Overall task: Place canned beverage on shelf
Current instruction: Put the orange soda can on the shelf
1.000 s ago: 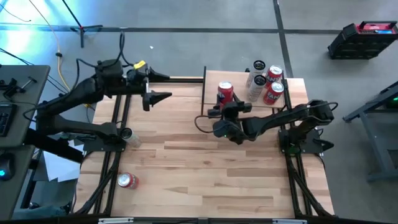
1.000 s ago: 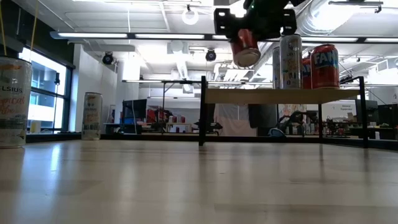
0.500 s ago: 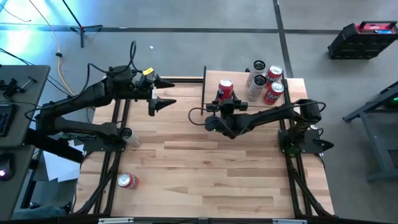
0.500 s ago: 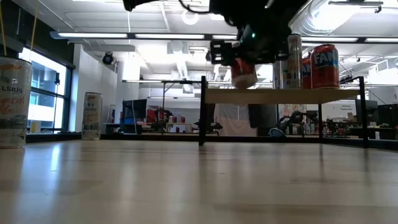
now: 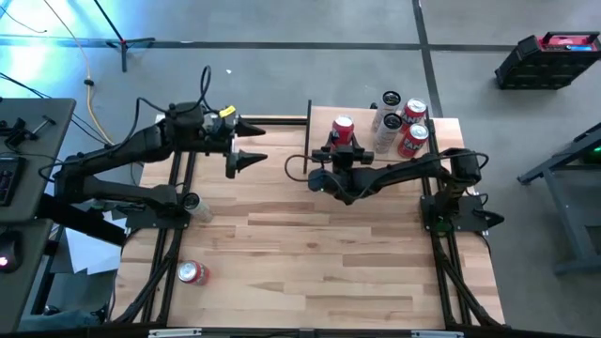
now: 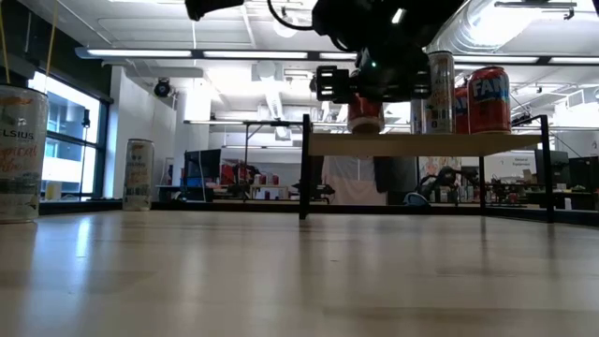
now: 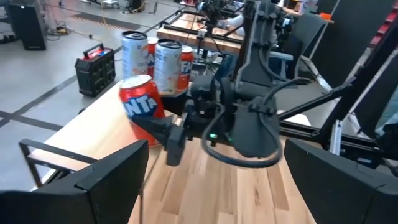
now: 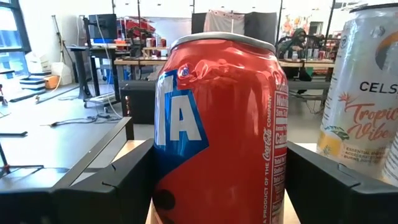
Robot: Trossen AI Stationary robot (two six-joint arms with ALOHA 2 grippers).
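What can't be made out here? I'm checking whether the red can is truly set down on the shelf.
- Red can base: cut off by the bottom edge in the right wrist view; the right pincer covers it in the high view.
- Contact with the shelf: the low view is level with the board, and the dark pincer overlaps the can.
- Pincer pads' touch on the can: hidden at the can's sides.

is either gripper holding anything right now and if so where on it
The right gripper holds a red Fanta can by its sides, upright at the shelf. The left gripper is open and holds nothing.
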